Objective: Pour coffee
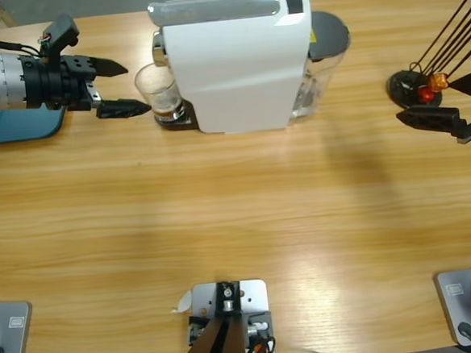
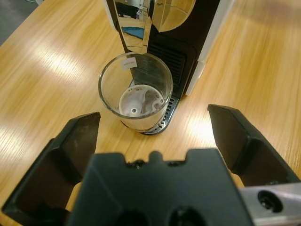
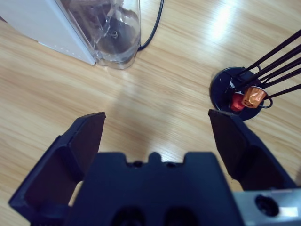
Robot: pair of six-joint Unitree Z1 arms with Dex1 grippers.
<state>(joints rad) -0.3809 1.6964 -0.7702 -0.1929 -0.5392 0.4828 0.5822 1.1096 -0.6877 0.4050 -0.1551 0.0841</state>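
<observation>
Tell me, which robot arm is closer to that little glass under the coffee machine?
The left. Its gripper sits open right beside the glass; the right gripper waits far across the table by the capsule rack.

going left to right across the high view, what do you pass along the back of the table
blue tray → left pincer → clear glass → white coffee machine → capsule holder → right pincer
</observation>
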